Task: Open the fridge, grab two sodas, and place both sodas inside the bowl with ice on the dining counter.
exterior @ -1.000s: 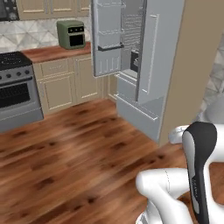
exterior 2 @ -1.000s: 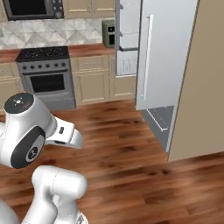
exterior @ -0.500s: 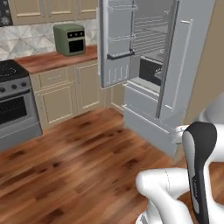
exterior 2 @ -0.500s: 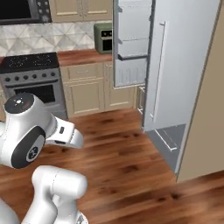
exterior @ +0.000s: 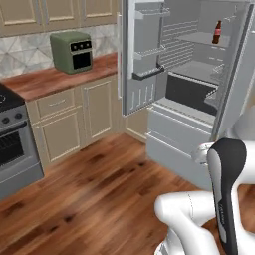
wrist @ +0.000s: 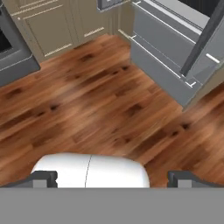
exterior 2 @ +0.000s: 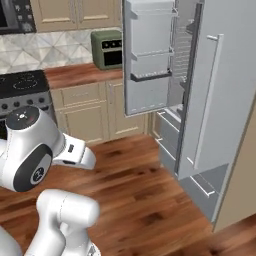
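Kitchen, wood floor (wrist: 96,105): grey fridge (exterior: 199,99) stands w/ left door (exterior 2: 147,57) swung open, two drawers below. Green toaster oven (exterior: 72,51) sits on the bench (exterior: 55,77) left of it. One soda bottle (exterior: 217,32) upright on upper fridge shelf. Claw (wrist: 111,177) spread wide, empty, over floor.
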